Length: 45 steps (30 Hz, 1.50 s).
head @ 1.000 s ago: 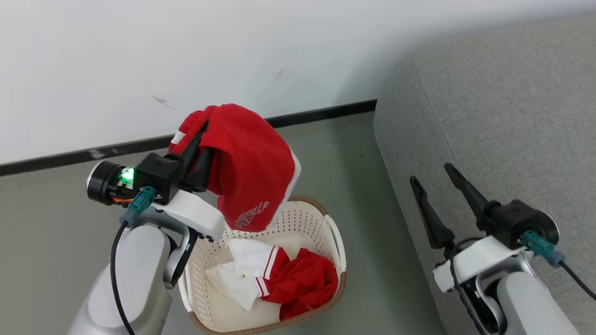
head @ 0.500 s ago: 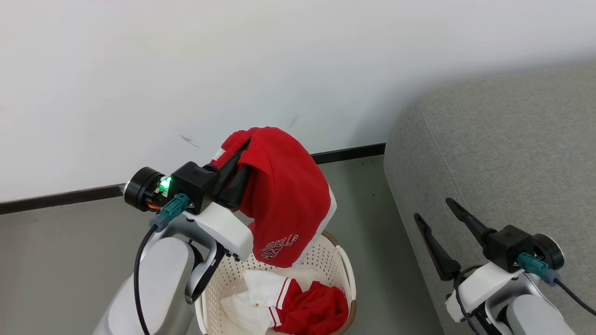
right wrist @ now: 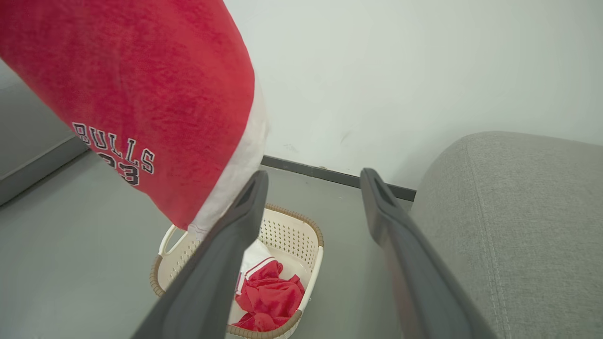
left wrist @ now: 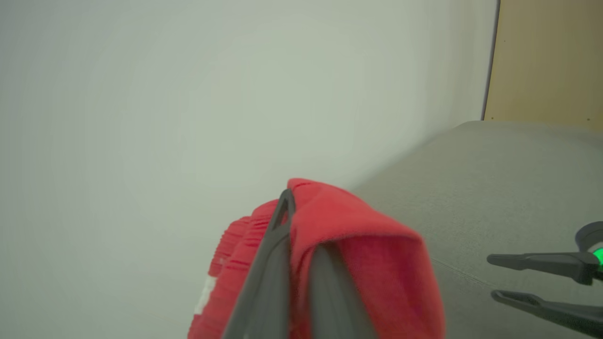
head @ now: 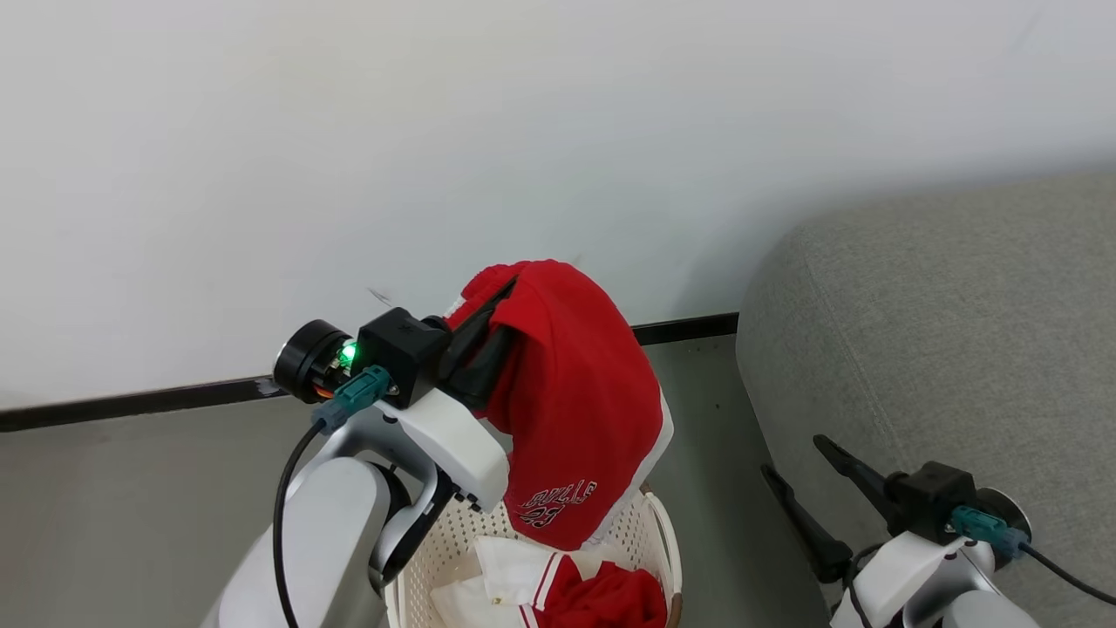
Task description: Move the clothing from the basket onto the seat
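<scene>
Currently the left gripper [head: 510, 296] is clamped on a soft red sports garment with white edge trim [head: 575, 410], fingers together and cloth folded over the tips. The garment hangs free in the air above the oval cream-white perforated plastic basket with a brown woven-look rim [head: 453, 549]. Its lower hem is just over the basket opening; can't tell if it touches the rim. Dark "BULLS 23" lettering [right wrist: 115, 153] sits near the hem, readable in the right wrist view. In the basket: a white piece with red stripes [head: 514, 571] and a crumpled red piece [head: 615, 602] beside it. The right gripper [head: 792, 453] has its fingers spread apart, holding nothing, low alongside the front face of the large grey fabric-upholstered seat [head: 942, 331]. The seat is to the robot's right of the basket, with grey floor [head: 131, 488] between them and a white wall [head: 523, 131] behind.
</scene>
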{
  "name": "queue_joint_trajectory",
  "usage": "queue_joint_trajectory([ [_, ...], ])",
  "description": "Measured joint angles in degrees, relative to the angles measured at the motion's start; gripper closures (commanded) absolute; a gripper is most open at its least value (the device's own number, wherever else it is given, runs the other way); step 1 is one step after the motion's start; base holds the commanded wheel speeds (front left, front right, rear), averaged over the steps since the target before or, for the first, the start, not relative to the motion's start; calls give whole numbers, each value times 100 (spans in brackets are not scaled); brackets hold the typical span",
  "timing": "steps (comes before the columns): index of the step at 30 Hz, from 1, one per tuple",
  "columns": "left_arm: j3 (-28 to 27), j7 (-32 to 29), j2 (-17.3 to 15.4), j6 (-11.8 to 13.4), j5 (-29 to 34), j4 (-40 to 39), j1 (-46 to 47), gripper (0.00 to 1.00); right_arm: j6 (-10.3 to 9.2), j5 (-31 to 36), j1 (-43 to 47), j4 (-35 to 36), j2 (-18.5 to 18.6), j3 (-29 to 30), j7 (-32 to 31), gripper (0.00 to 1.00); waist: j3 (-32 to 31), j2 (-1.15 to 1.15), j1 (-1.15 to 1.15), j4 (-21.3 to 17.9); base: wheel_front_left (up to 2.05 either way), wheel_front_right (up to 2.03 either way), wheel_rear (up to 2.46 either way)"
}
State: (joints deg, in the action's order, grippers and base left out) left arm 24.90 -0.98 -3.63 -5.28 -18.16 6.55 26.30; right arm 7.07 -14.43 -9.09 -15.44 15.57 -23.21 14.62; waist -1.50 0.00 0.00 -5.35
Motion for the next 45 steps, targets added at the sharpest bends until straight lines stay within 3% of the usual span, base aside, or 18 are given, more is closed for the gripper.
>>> queue_joint_trajectory([
  [10, 275, -292, 51, -51, -247, -446, 1, 100, 1, -925, -259, -164, 313, -1291, -1, 0, -59, 0, 0, 86, 0, 0, 0],
  [32, 727, -661, 102, -65, -307, -1156, 39, 100, 1, -2387, -1282, -274, 1015, -2725, 0, 0, 22, 0, 0, 254, 0, 0, 0],
  [45, 817, -812, 104, 9, -355, -1301, 42, 100, 1, -2694, -1945, -182, 1133, -3786, -1, 0, 96, 0, 0, 271, 0, 0, 0],
])
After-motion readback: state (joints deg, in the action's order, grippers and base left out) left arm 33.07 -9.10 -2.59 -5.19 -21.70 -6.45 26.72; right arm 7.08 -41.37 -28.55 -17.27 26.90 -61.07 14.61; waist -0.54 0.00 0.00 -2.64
